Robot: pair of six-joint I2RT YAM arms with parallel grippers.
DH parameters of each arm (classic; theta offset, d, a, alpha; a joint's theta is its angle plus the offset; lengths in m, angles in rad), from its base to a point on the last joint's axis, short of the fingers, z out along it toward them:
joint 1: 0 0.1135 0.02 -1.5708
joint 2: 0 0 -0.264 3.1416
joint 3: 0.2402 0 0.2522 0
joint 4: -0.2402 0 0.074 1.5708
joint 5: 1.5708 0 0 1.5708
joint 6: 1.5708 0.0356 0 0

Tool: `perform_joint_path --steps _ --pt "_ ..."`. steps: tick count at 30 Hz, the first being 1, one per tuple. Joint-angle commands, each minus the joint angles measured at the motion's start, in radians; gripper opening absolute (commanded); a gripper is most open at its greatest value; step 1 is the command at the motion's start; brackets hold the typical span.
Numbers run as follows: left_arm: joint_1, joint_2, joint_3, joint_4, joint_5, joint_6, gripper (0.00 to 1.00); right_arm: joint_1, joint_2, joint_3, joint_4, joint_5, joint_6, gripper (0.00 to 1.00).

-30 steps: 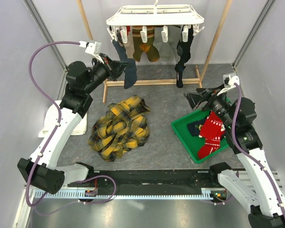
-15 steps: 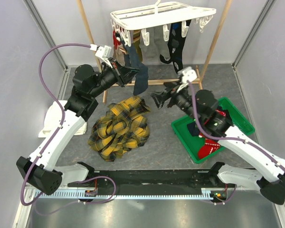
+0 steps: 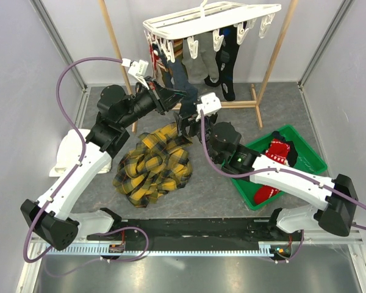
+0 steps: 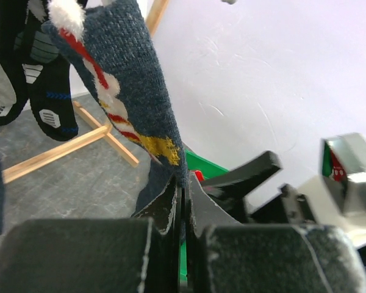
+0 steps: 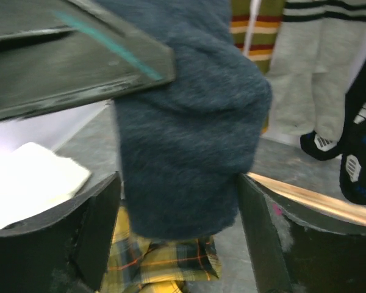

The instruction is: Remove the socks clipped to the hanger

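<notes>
Left gripper (image 3: 169, 97): pinched tight on the navy Santa sock (image 3: 183, 82) part-way down its length. The left wrist view shows the fingers (image 4: 165, 204) pressed together on the fabric. Right gripper (image 3: 186, 124): spread wide, one finger on either side of that sock's toe, not closed on it. The sock's upper end runs up to the clips at the left end of the white hanger (image 3: 210, 13), which sits tilted. A black sock (image 3: 226, 70) hangs from another clip. Red socks (image 3: 276, 154) lie in the green tray (image 3: 308, 152). Plaid cloth (image 3: 152, 162) lies on the table beneath
</notes>
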Motion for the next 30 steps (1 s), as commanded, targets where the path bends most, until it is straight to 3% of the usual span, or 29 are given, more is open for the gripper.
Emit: perform_joint_path --steps 1,2,3,5,6,7,10,11,15,20,30 --pt "-0.014 -0.013 -0.007 0.062 0.002 -0.065 0.02 0.005 0.028 0.054 0.124 0.14 -0.047 0.76" --pt "-0.017 -0.011 -0.007 0.065 0.005 -0.07 0.02 0.005 0.023 0.045 0.147 0.108 -0.055 0.7" --pt "-0.017 -0.013 -0.007 0.066 0.008 -0.072 0.02 0.005 0.022 0.031 0.196 0.095 -0.062 0.53" --pt "-0.019 -0.013 -0.004 0.068 0.016 -0.075 0.02 0.005 0.016 0.002 0.227 0.094 -0.073 0.3" --pt "-0.019 -0.014 -0.006 0.068 0.018 -0.075 0.03 0.005 0.013 0.001 0.227 0.092 -0.076 0.09" --pt "-0.019 -0.017 -0.006 0.07 0.018 -0.076 0.05 0.005 0.009 -0.005 0.227 0.095 -0.082 0.0" --pt "-0.02 -0.024 0.0 0.059 0.015 -0.069 0.26 0.005 -0.02 -0.045 0.25 0.086 -0.088 0.0" --pt "-0.019 -0.022 0.008 0.024 0.001 -0.066 0.38 0.003 -0.035 -0.056 0.255 0.077 -0.093 0.0" --pt "-0.017 -0.031 0.043 -0.041 -0.053 -0.032 0.58 0.005 -0.052 -0.081 0.262 0.016 -0.094 0.0" --pt "0.019 -0.03 0.121 -0.148 -0.134 0.033 0.63 0.003 -0.058 -0.079 0.241 0.0 -0.096 0.0" --pt "0.089 0.058 0.348 -0.254 -0.079 0.065 0.63 0.003 -0.046 -0.053 0.196 -0.015 -0.096 0.0"
